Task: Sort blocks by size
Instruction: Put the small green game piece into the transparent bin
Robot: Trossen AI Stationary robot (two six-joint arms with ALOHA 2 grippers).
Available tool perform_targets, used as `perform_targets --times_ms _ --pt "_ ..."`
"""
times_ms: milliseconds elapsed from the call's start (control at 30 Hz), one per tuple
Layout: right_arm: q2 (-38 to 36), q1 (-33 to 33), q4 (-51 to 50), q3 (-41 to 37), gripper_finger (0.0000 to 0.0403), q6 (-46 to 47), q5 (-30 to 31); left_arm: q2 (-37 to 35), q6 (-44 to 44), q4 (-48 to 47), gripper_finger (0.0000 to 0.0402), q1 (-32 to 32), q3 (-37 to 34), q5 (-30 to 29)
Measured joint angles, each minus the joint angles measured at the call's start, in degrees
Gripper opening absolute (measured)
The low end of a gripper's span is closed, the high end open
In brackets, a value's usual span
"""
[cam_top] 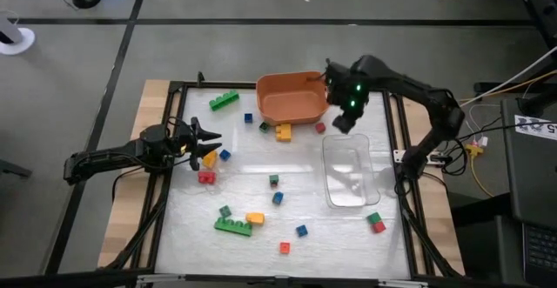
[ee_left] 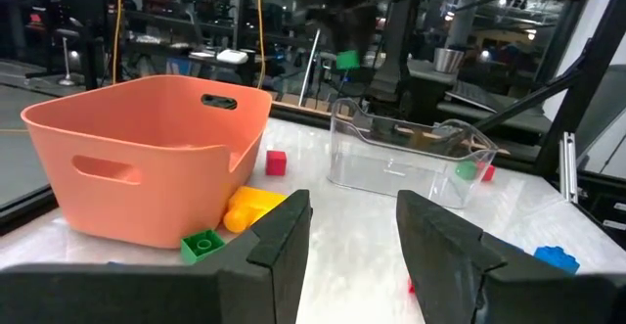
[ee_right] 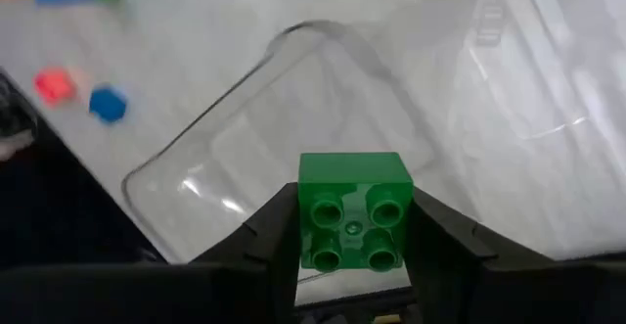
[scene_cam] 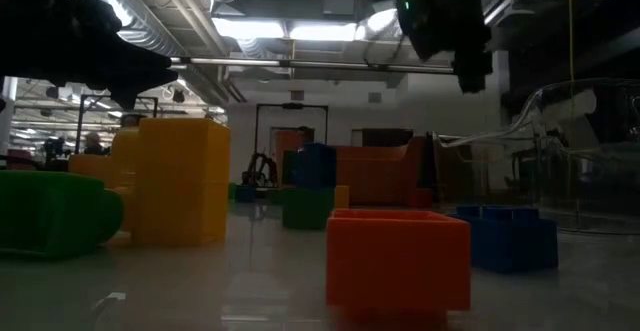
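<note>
At frame centre-right, the right gripper pinches a green block above the clear tray; the left gripper, mid-left, gapes empty.

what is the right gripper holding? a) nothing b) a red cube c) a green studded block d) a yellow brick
c: in the right wrist view the right gripper is shut on a green block with four studs, held above the clear tray.
</note>
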Motion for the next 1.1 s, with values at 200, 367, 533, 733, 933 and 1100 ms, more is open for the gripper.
perform_targets --times_ms 200,367,533,733,933,1100 --pt "-1.01 15.80 0.00 -0.01 0.0144 4.57 2.96 0.00 0.14 0.00 0.0143 -0.01 0.02 -0.03" --pt "-0.85 26.92 0.01 -1.77 0.0145 10.88 12.17 0.00 0.16 0.26 0.0143 0.01 0.00 -2.29" --pt "-0.77 34.52 0.46 -6.08 0.0147 17.51 15.33 0.00 1.53 1.48 0.0143 0.01 0.00 -3.18" --pt "-0.75 41.47 3.07 -11.73 0.0178 19.18 15.37 0.00 2.28 2.28 0.0143 -0.10 0.00 -3.18" --pt "-0.75 44.67 7.84 -16.04 0.0213 24.12 15.92 0.31 2.26 5.88 0.0143 -1.35 0.00 -3.18" --pt "-0.73 44.50 8.76 -16.81 0.0234 25.89 15.08 2.47 0.79 10.24 0.0143 -3.61 0.00 -3.16"
